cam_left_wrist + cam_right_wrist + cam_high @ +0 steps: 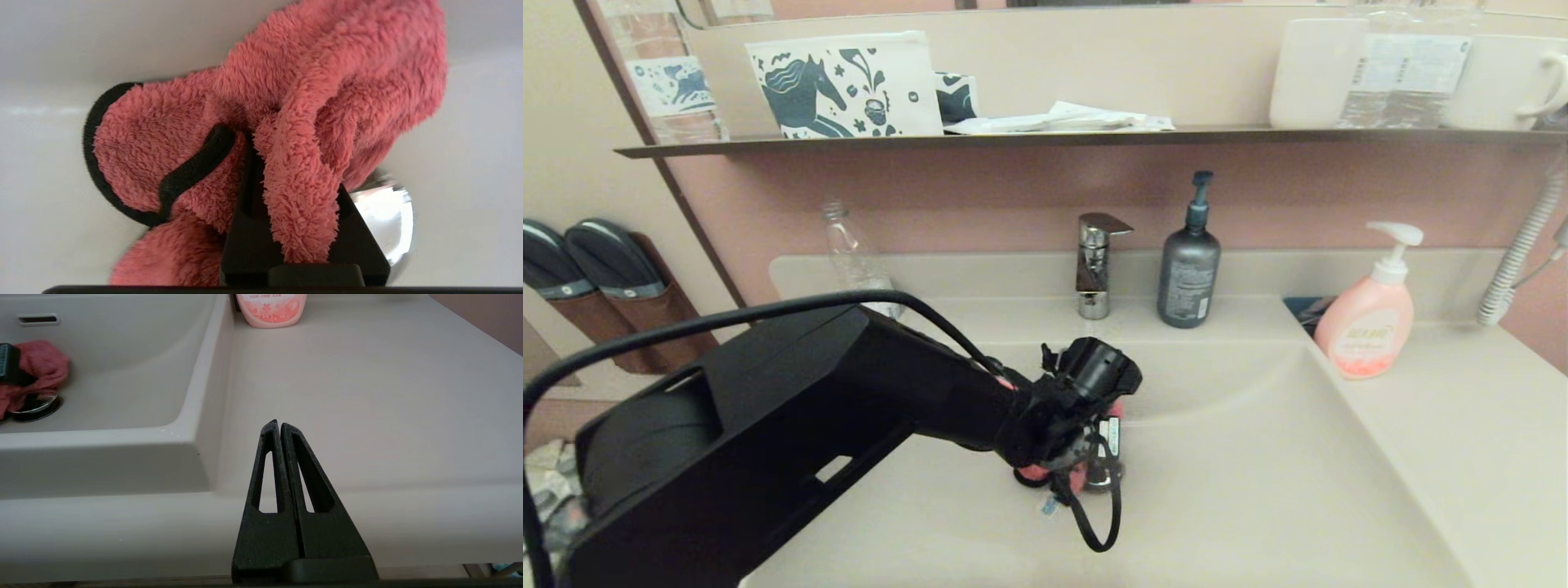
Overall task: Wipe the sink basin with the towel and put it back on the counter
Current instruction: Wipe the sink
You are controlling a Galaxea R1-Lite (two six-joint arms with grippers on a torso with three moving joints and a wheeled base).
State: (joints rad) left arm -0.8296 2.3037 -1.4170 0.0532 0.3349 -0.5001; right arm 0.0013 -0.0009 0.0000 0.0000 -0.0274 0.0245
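Left wrist view: left claw (292,179) pinches the fuzzy coral towel (286,114) over the smooth sink basin (49,171); right claw (280,426) pressed together above the tabletop (367,396).

Partly hidden: towel (1031,471) under the left arm's wrist, drain plug (386,222) behind towel and finger; cut off by frame: pink soap bottle (271,309), shelf mug (1515,82); label print unreadable.

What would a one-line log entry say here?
left hand: shut on towel | place: sink basin, over drain plug | right hand: shut, parked
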